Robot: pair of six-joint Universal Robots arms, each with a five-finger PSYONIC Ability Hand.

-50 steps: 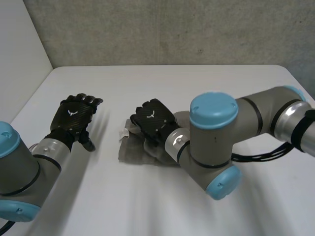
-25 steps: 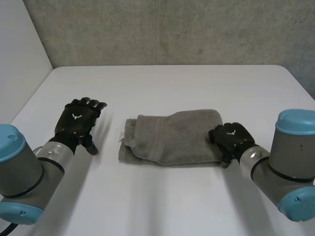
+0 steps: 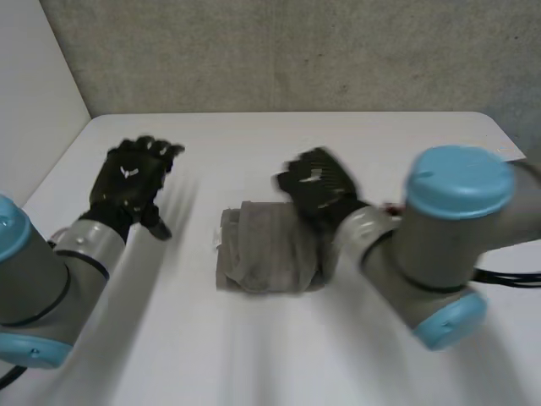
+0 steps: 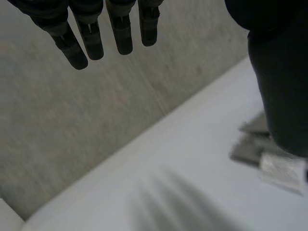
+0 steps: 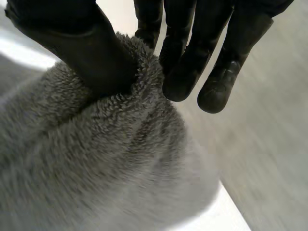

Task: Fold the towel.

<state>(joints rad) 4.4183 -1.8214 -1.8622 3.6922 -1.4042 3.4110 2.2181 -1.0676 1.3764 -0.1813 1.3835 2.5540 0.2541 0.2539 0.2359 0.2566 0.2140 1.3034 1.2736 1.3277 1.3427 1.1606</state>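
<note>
The grey towel [image 3: 266, 249] lies bunched in the middle of the white table [image 3: 279, 139], its right end lifted and brought over towards the left. My right hand [image 3: 317, 188] is above that raised end. In the right wrist view its thumb [image 5: 89, 55] and fingers [image 5: 183, 72] pinch a fold of the fuzzy towel [image 5: 96, 168] between them. My left hand [image 3: 131, 178] hovers open to the left of the towel, apart from it. From the left wrist, its straight fingers [image 4: 86, 36] hang over the table, with the towel's near corner [image 4: 252, 144] beside the thumb.
A grey concrete wall [image 3: 296, 51] runs behind the table's far edge. A white label [image 4: 281, 168] sticks out at the towel's left end. The right arm's elbow [image 3: 448, 245] reaches over the table's right front.
My right hand has closed on the towel's right end and carried it leftwards over the rest, so the towel now looks shorter. My left hand has risen a little, still open.
</note>
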